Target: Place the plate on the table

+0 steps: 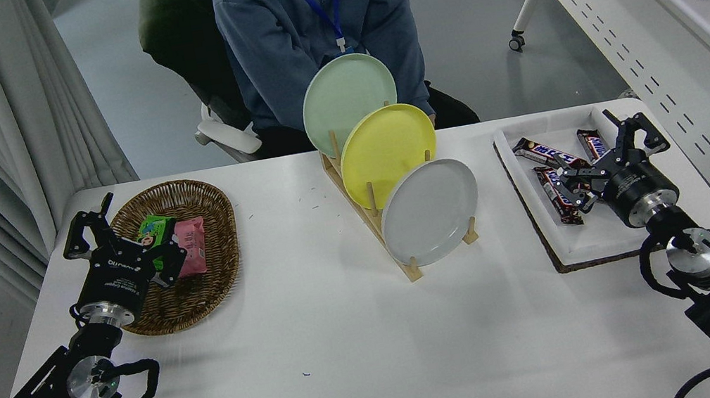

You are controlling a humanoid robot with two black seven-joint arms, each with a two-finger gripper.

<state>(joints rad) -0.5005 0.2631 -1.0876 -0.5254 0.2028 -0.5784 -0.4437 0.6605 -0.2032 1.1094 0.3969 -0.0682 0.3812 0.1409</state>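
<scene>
1. We see the plate (430, 212), light grey, standing on edge in the front slot of the wooden rack (373, 221), mid table (351, 356); nothing grips it
2. Yellow plate (388, 153) sits just behind it, pale green plate (348, 102) at the back
3. Right gripper (610, 148) hangs over the white tray (573, 250) of candy bars (551, 154), fingers spread and empty, well apart from the plate
4. Left gripper (119, 236) is parked at the wicker basket (200, 302), fingers apart, holding nothing
5. A person (279, 33) sits at the far side
</scene>
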